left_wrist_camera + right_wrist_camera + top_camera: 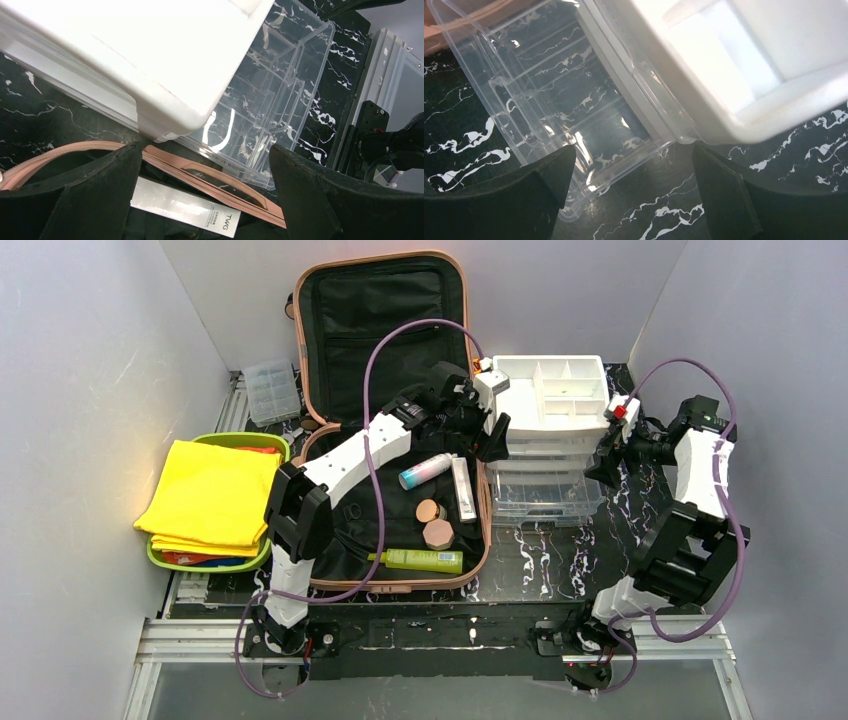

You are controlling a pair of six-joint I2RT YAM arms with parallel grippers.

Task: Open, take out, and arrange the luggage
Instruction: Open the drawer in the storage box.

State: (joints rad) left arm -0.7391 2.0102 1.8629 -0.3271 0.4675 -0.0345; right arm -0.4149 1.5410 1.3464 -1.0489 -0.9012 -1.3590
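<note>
The salmon-pink suitcase (340, 340) lies open, lid up at the back, black lining showing. In its lower half lie a pink-and-teal tube (425, 471), a white flat box (464, 489), two tan round jars (435, 523) and a green bottle (420, 560). My left gripper (496, 436) is open and empty above the suitcase's right rim (210, 172), over the white box (185, 206). My right gripper (603, 462) is open and empty, beside the pulled-out clear drawer (559, 95) of the white drawer organizer (550, 390).
A lime-green tray (215, 440) with folded yellow cloth (210, 495) stands at the left. A small clear compartment box (271, 390) sits at the back left. The table is black marble (560, 560), with grey walls on both sides.
</note>
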